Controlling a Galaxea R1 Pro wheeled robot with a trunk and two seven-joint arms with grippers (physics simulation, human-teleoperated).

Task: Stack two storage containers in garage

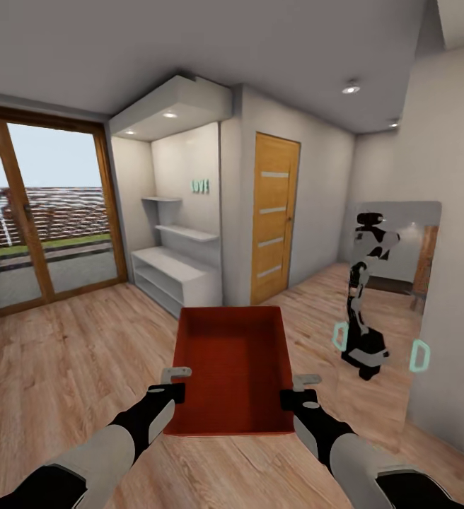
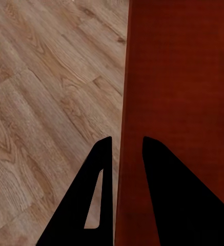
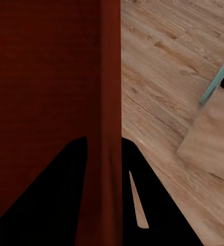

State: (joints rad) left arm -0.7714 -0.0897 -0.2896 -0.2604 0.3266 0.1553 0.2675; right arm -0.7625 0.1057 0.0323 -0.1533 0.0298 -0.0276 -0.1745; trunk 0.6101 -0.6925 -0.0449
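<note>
I hold one orange-red storage container (image 1: 235, 367) in front of me, open top up, above a light wood plank floor. My left gripper (image 1: 176, 382) is shut on its left wall, and the left wrist view shows that wall (image 2: 123, 154) pinched between the two black fingers. My right gripper (image 1: 297, 391) is shut on the right wall, which runs between the fingers (image 3: 112, 154) in the right wrist view. The container (image 2: 183, 92) is empty inside.
An orange wooden door (image 1: 273, 218) stands shut ahead, right of a white alcove with shelves (image 1: 175, 261). A glass sliding door (image 1: 44, 212) is at the left. A wall mirror (image 1: 391, 283) at the right reflects the robot. Wood floor (image 1: 69, 367) lies open on both sides.
</note>
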